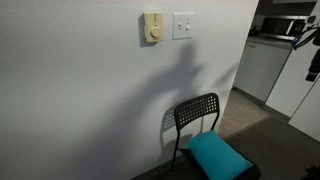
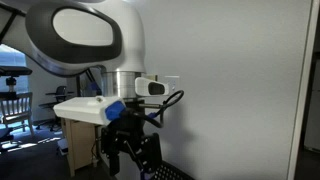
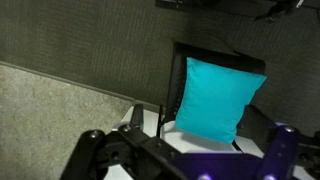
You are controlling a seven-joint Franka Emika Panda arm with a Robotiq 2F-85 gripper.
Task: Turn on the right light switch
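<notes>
The right light switch (image 1: 183, 25) is the right one of two toggles on a white square plate high on the white wall, just right of a cream-yellow plate with a round knob (image 1: 153, 28). It does not show in the wrist view. My gripper (image 3: 186, 134) is open and empty, its two dark fingers spread wide at the bottom of the wrist view. It hangs low, facing a black chair (image 3: 178, 75) with a teal cushion (image 3: 217, 97), far below the switch. In an exterior view the gripper (image 2: 130, 153) is a dark shape under the big white arm.
The black chair (image 1: 195, 113) with the teal cushion (image 1: 218, 156) stands against the wall below the switches. A kitchen counter with a microwave (image 1: 285, 28) lies beyond the wall's corner. A wooden stand (image 2: 78, 132) is behind the arm.
</notes>
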